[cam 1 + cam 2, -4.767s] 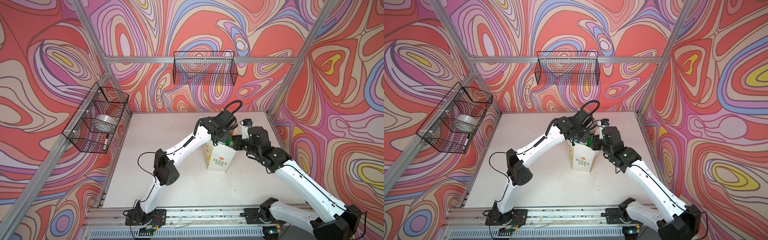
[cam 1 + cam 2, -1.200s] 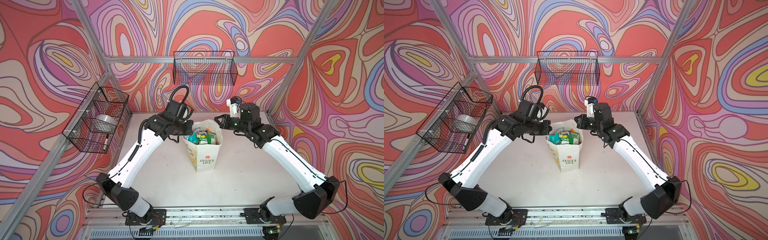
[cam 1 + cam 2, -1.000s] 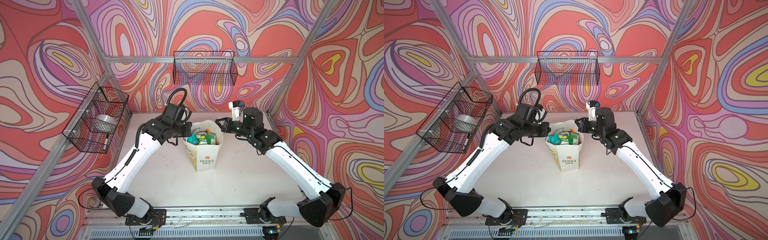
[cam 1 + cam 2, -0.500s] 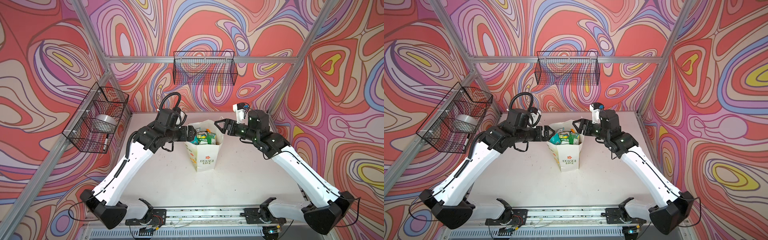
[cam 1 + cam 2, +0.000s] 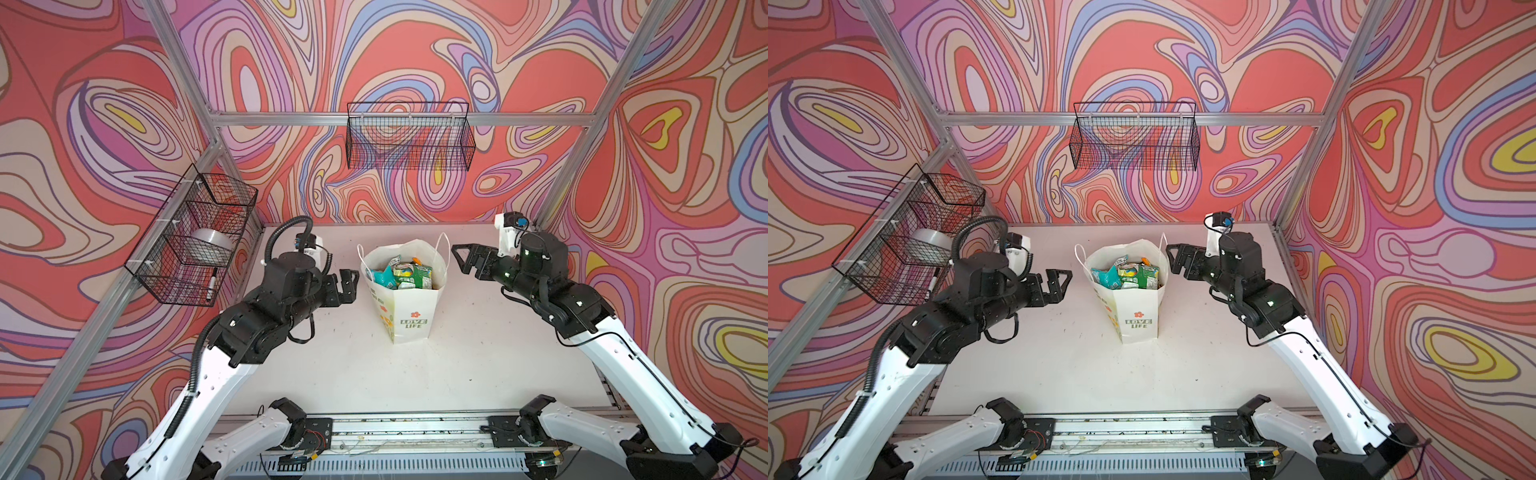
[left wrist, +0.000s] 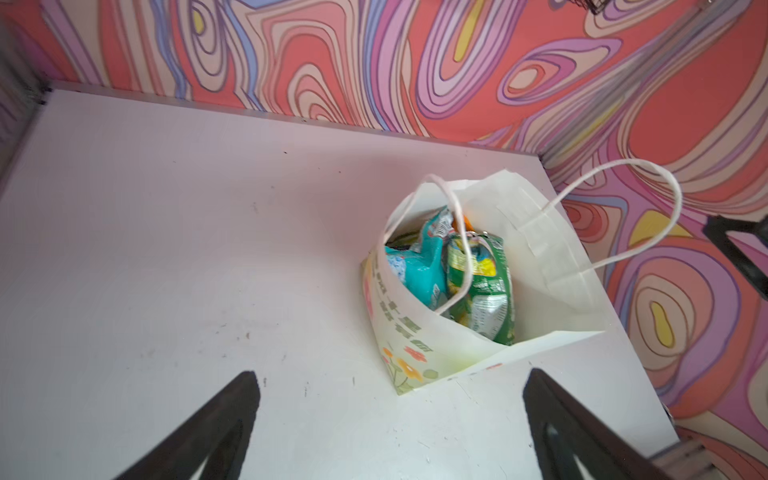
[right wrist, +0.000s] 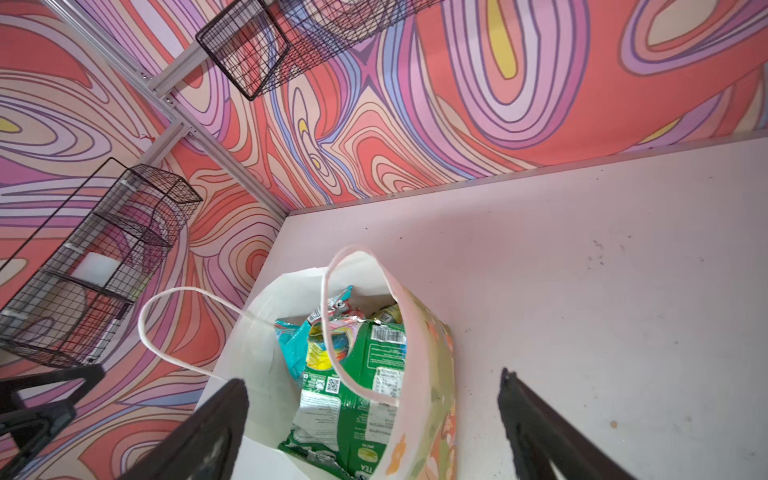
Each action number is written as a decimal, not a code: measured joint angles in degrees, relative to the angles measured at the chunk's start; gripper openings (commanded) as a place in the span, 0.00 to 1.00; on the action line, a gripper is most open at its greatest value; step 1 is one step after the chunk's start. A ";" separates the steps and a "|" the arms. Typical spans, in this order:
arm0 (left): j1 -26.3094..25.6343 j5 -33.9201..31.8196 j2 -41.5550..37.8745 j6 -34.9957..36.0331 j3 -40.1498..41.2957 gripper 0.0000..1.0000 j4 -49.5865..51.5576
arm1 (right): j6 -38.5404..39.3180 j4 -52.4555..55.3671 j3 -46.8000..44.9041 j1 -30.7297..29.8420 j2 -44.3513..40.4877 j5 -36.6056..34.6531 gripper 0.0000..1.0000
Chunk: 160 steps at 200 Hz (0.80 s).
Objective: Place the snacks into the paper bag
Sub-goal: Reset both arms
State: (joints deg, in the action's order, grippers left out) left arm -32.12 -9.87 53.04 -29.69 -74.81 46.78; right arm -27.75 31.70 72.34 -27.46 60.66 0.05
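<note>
The white paper bag [image 5: 409, 316] [image 5: 1138, 307] stands upright mid-table, mouth open, its cord handles loose. Several snacks [image 5: 401, 272] [image 5: 1125, 276], green, teal and yellow pouches, fill it to near the rim. My left gripper [image 5: 349, 286] [image 5: 1061, 284] hovers open just left of the bag, apart from it. On the other side, by the rim, my right gripper [image 5: 459, 259] [image 5: 1172, 258] is also open and empty. The left wrist view shows the bag [image 6: 415, 332] and snacks [image 6: 478, 274] ahead of wide jaws. The right wrist view looks down on the snacks [image 7: 353, 374].
A black wire basket [image 5: 409, 141] hangs on the back wall. Another wire basket [image 5: 193, 245] on the left wall holds a silver roll [image 5: 210, 245] and a marker [image 5: 212, 284]. Patterned walls close the table on three sides.
Both grippers went from shut to open, letting go of the bag's top. The right arm rose and the left drew back outward from the bag, which stays standing.
</note>
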 measured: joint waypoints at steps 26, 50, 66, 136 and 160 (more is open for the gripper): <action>0.17 -9.55 -6.05 -1.03 8.50 1.00 -4.04 | 1.68 0.44 -2.47 0.00 -2.54 -5.90 0.98; 0.24 -17.77 -7.87 -2.14 16.00 1.00 -7.52 | 2.25 0.44 -4.07 0.20 -2.05 -11.34 0.98; 0.24 -22.99 -7.15 -2.49 20.50 1.00 -10.71 | 2.16 -0.72 -6.16 1.73 -0.52 -12.26 0.98; 1.05 -41.77 2.03 7.34 46.99 1.00 -47.45 | -0.50 -10.14 -19.23 15.87 5.55 -13.46 0.98; 4.00 -43.39 5.77 11.72 50.64 1.00 -56.57 | -1.25 -14.32 -22.25 21.31 6.71 -12.52 0.98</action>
State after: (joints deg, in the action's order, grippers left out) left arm -28.12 -53.25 58.81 -17.98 -24.16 -9.78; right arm -28.99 17.39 50.09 -6.15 67.37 -12.47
